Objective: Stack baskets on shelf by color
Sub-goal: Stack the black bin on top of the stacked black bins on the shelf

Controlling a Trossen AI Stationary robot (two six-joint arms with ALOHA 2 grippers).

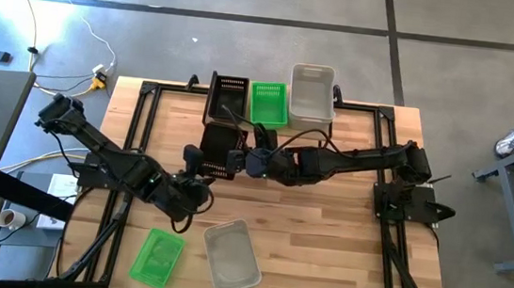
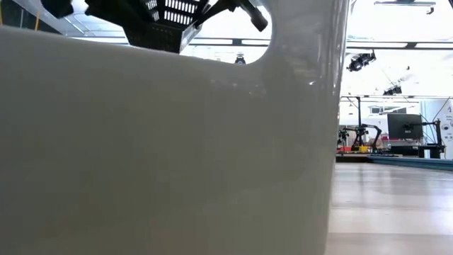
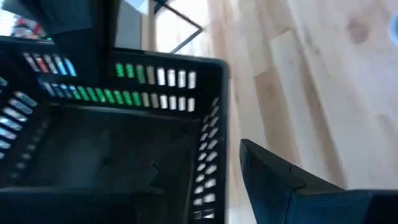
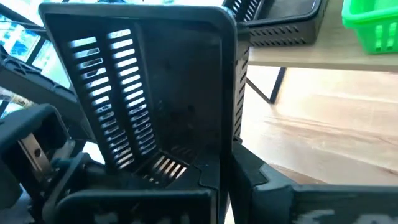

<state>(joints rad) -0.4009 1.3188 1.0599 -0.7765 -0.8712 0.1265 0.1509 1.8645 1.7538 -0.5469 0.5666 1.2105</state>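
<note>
Filling the low view, a clear basket sits right against that camera. Left to right in the high view, our left gripper is still part open at, and our right gripper pinches, the black basket at centre frame. Its long axis points up-frame at the shelf, just beyond it.

Overhead view: whole desk. Low view: blocked by near clear basket. Both wrist views: close on one black basket.
</note>
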